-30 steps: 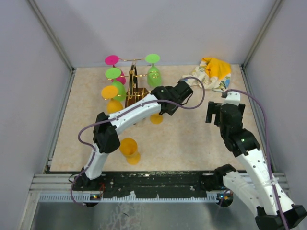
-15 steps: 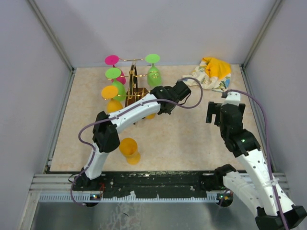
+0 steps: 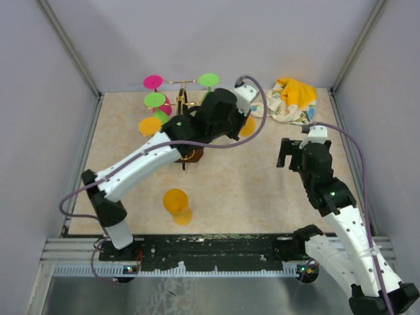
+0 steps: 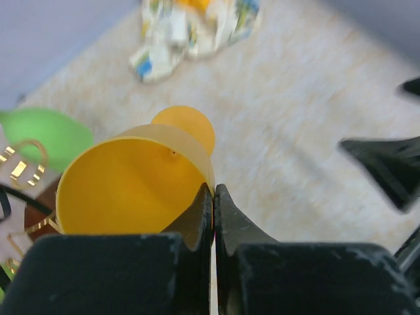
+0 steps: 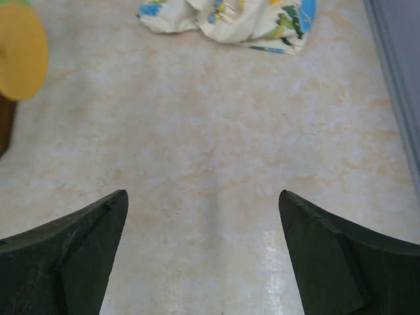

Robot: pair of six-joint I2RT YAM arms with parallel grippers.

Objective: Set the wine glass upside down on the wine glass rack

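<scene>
Up beside the wine glass rack (image 3: 184, 105) is where my left tool (image 4: 214, 197) is now. A second ago it was low, close to the desk (image 3: 256, 190), and my arm was bent. Now the arm is stretched out and raised, and the yellow wine glass (image 4: 131, 190) has come up with it. I think the lift is done. The next job looks like hanging the glass by its foot on a free hook, cup down.

My left tool is pinched tight, with the thin rim of the cup squeezed between its two fingers. The glass is tilted with its mouth up just now. Its open mouth faces my camera and its round foot points away. It is not upside down yet, and it is not on the rack.

My right tool (image 5: 203, 210) is wide open with nothing in it. It hangs over bare desk, well apart from the rack, with the crumpled cloth (image 5: 230, 20) ahead of it.
</scene>
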